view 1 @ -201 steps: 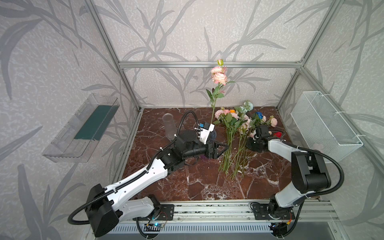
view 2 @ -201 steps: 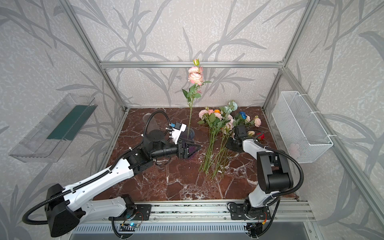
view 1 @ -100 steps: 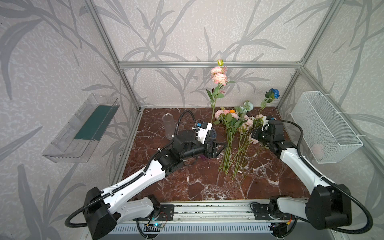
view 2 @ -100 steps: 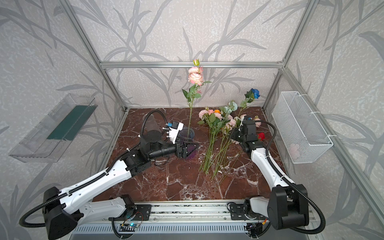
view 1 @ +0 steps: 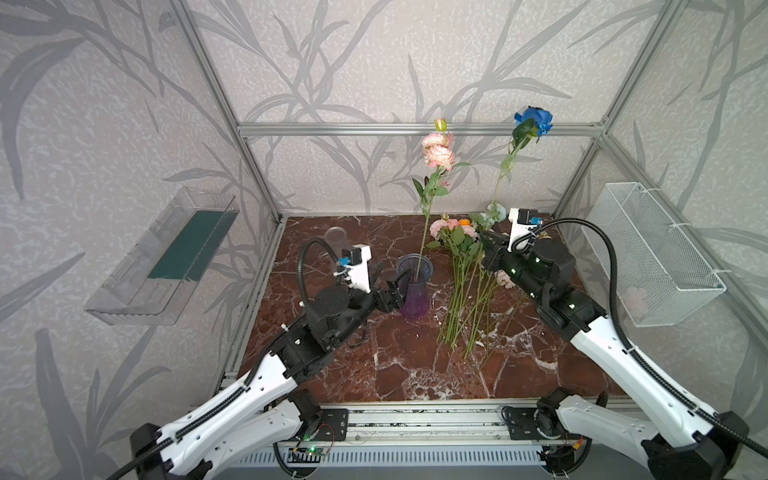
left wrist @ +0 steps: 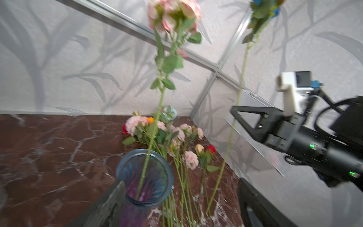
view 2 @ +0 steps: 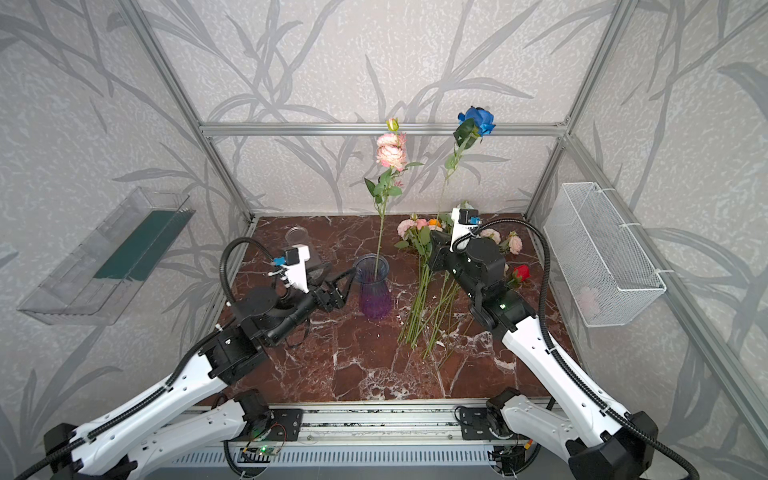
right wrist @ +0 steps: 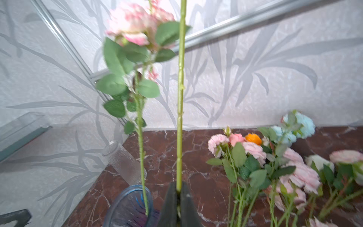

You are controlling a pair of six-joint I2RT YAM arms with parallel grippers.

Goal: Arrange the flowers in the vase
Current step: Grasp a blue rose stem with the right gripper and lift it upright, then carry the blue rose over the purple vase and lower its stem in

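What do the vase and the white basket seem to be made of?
Vase: see-through glass or hard plastic, ribbed and glossy, blue rim fading to purple; the stem inside shows through. Basket: probably white-coated metal wire, matte; a fine open grid.

Wire basket [view 1: 648, 249], clear tray [view 1: 124, 293], glass tumbler [view 1: 334, 237]

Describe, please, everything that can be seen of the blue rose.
The blue rose has one deep blue head, dark green leaves just under it and a long, thin, pale green stem; it looks artificial. It stands nearly upright in the air, leaning slightly. The right gripper is shut on its stem, partway down. Its lower end reaches down near the flowers lying on the table.
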